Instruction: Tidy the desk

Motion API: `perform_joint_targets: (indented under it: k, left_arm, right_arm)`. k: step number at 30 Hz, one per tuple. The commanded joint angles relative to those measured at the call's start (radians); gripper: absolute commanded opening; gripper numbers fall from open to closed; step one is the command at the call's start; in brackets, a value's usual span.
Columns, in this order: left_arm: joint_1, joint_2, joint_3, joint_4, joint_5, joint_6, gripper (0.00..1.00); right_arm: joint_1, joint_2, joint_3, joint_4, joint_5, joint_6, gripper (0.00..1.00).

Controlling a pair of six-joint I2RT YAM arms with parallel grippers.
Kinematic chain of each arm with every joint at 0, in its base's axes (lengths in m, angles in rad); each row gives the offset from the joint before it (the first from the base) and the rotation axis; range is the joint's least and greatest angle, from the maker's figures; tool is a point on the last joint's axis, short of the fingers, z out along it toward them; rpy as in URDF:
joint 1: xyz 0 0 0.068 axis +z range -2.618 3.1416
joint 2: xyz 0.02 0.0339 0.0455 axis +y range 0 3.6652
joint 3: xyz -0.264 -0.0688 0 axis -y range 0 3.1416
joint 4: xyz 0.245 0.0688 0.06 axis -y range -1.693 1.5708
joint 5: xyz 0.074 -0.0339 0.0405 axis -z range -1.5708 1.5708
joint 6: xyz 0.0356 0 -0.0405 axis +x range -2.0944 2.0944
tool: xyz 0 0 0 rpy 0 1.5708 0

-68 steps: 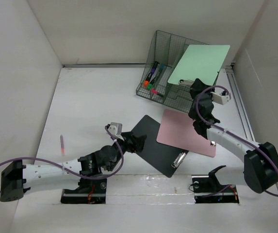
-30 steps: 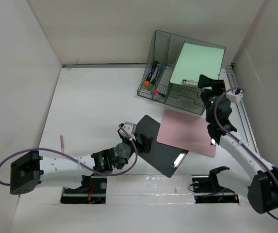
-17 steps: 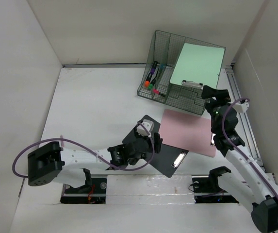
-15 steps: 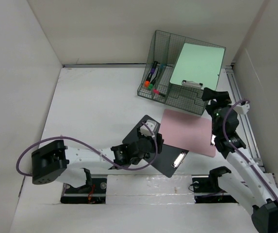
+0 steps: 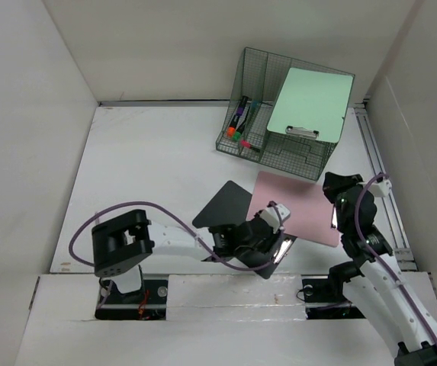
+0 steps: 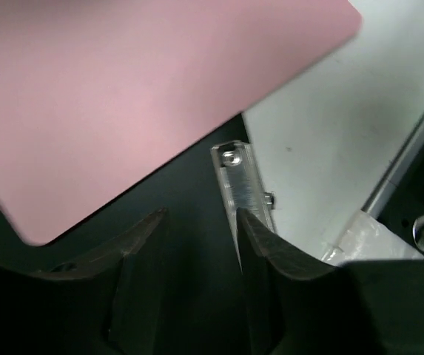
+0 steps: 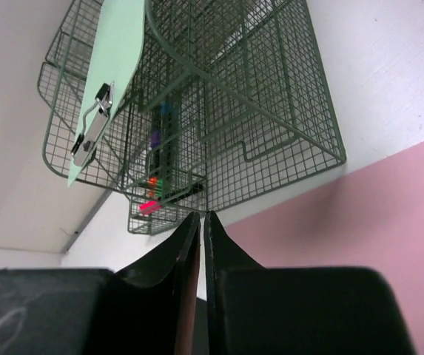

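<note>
Showing right tool (image 7: 200, 219) pinched empty, wrist view only.

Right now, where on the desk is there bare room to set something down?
Widest bare patch: far left of the desk, bordered by the left wall, wire rack and black clipboard. Crowded right: pink clipboard overlapping the black one.

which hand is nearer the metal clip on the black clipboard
Left. The left hand hangs right over the clip on the black clipboard; the right hand is off by the pink clipboard, near the wire rack.
</note>
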Motion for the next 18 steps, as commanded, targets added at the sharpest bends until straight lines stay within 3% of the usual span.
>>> perform_joint_targets:
  k: [1, 2, 6, 9, 18]
  left_arm:
    - [-0.067, 0.087, 0.113, -0.074, 0.055, 0.114, 0.37]
    - [-0.078, 0.111, 0.131, -0.085, 0.063, 0.123, 0.41]
    - [-0.078, 0.197, 0.217, -0.15, 0.158, 0.134, 0.49]
    - [-0.087, 0.229, 0.228, -0.168, 0.181, 0.14, 0.52]
    - [-0.087, 0.265, 0.242, -0.194, 0.117, 0.138, 0.54]
  right_arm:
    - [0.009, -0.047, -0.003, -0.058, -0.015, -0.038, 0.13]
    - [0.009, -0.053, -0.009, -0.067, -0.016, -0.043, 0.15]
    - [0.009, -0.08, -0.017, -0.096, -0.034, -0.047, 0.43]
    - [0.009, -0.094, -0.015, -0.102, -0.05, -0.063, 0.53]
    - [0.009, -0.13, -0.021, -0.119, -0.091, -0.081, 0.53]
